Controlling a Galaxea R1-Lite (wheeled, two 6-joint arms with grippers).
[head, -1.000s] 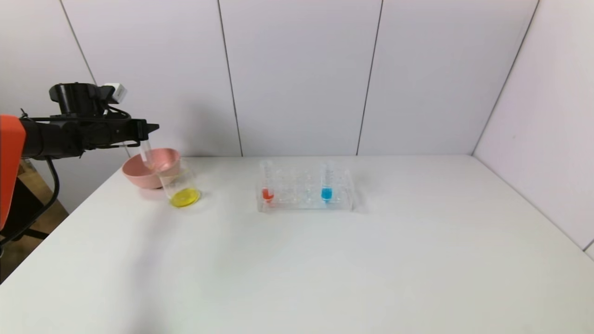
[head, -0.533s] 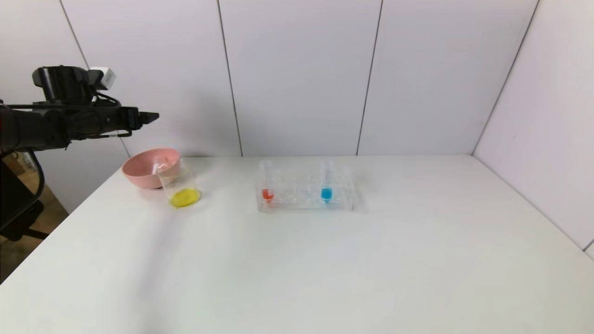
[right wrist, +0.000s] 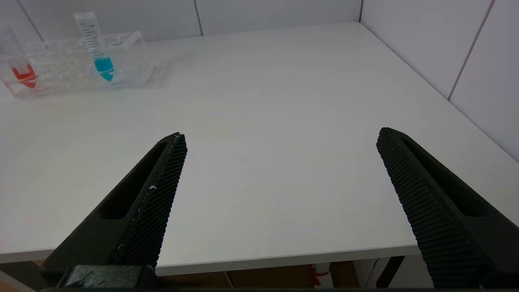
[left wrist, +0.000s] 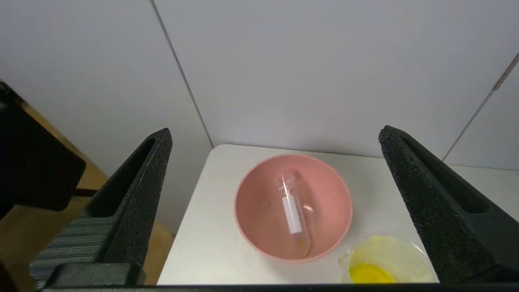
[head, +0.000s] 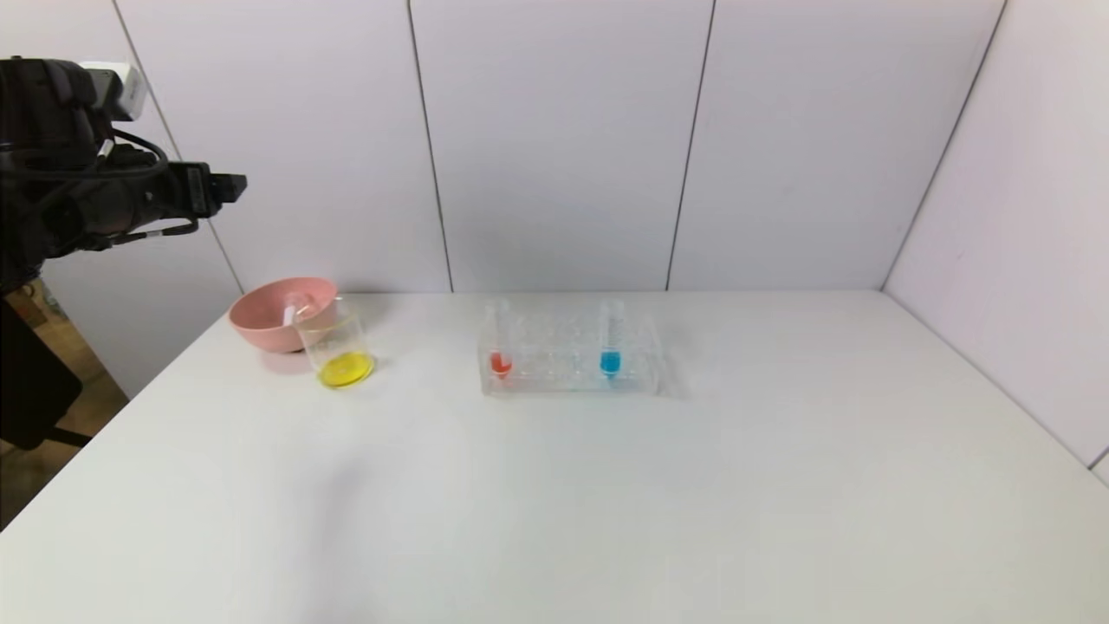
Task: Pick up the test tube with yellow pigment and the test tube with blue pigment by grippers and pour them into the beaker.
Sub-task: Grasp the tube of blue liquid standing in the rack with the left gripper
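Yellow's poured; left end effector (left wrist: 275,140) hangs wide open above the empty tube (left wrist: 292,213) in the pink bowl (left wrist: 251,227). Next, the blue tube (head: 611,340), ahead of the open right end effector (right wrist: 279,140).

No readable text anywhere, only graduation marks on the blue-pigment tube (right wrist: 98,44) (upper left, figures too small to read)

Your black two-fingered left gripper (head: 230,185) hangs high at the far left, fingers spread wide; your right gripper (right wrist: 279,138) gapes too.

Black textured fingers (left wrist: 138,202), black cables (head: 130,152)
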